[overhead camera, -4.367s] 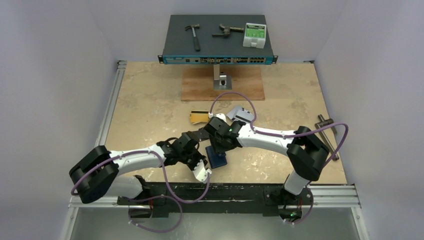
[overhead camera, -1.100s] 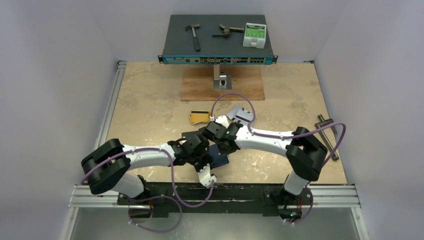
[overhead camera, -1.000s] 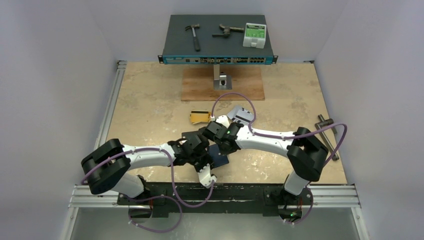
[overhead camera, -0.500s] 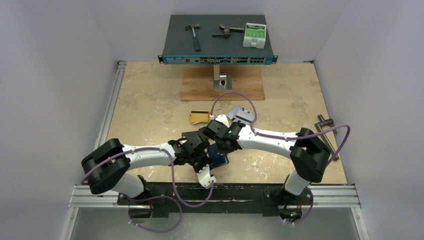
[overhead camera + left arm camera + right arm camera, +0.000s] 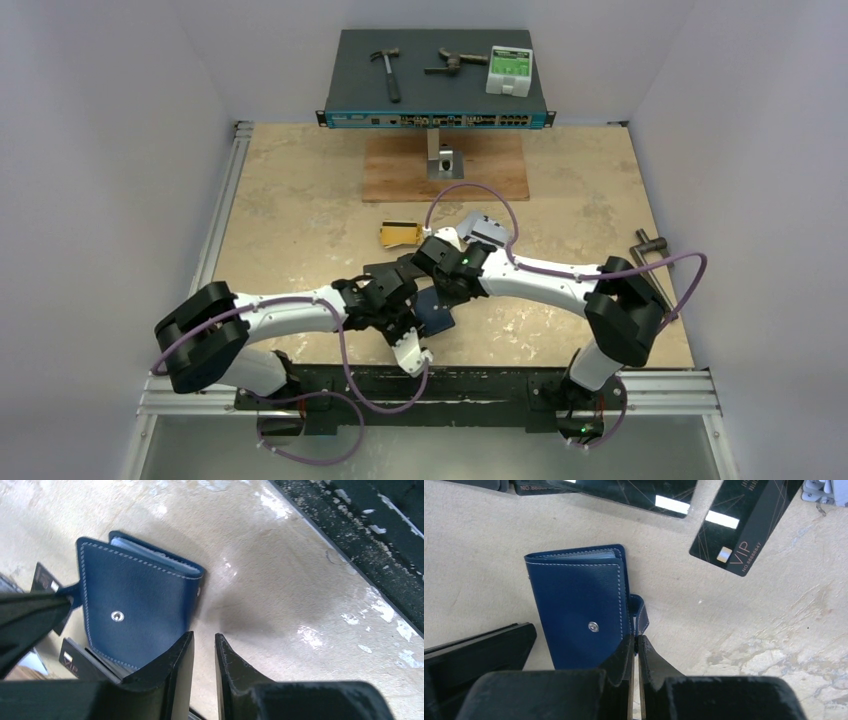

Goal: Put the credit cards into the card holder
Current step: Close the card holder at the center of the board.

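— How does the right gripper stand?

— Its fingers are pressed almost together. They are pinching the snap tab of the card holder. The tab runs from the holder's edge down between the tips.

— And the holder itself?

— It lies folded on the table, just beside those fingers on the side toward the other arm. Its silver snap stud faces up, and pale leaves show along its far edge.

— Further out?

— Ahead of the fingertips and apart from the holder lies a tilted black card marked VIP. A second black card lies further ahead, cut off by the edge of the view. From above, a gold card lies beyond the claw. The silver-grey cards lie beside the right arm's wrist.

— The left gripper?

— Its fingers are drawn nearly together, with only a thin slit between them. Only bare table shows in the slit, so it grips nothing. The holder is just ahead of it, off to one side. One fingertip sits at the holder's near edge, but I cannot tell whether it touches. On the claw's other side, well apart, runs the black rail at the table's edge.
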### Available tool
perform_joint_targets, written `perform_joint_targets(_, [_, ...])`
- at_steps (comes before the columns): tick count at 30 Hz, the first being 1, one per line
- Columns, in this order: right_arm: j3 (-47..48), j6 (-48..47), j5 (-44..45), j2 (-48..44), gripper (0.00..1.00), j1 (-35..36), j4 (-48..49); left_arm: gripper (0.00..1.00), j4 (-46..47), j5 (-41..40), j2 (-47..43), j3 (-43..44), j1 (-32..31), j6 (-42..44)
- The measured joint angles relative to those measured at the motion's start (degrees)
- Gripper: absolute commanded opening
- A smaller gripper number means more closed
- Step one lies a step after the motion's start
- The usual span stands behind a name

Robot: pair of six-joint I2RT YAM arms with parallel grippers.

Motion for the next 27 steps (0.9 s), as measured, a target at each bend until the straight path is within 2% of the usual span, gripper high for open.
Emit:
perform_joint_targets(5, [-4.61,0.07,-3.17,-4.26,0.0,-3.37,2.67,0.26,1.79,-2.43,-2.21,-0.13,0.0,-4.81])
perform_joint_targets(9, [-7.78,0.07,-7.56,-7.17,0.0,-7.13,5.88,0.26,11.1,-5.14,-3.5,-3.41,0.0,-6.86])
perform_joint_targets(12, [-9.38,-0.04,-10.93,-8.04,0.0,-9.68,8.66,0.27,18.25,-7.32,-3.34,-7.54,-0.44,-5.84])
perform_joint_targets(16, [-10.69,-0.66,-14.51,-8.22,0.0,-11.58,11.19,0.28,22.73,-7.5,-1.57,-10.38,-1.14,-1.38])
perform_joint_targets(27, [-10.78,-3.69,-18.51,-7.72,0.0,-11.89,12.85,0.29,39.98,-5.97,0.07,-14.14,-1.2,0.81])
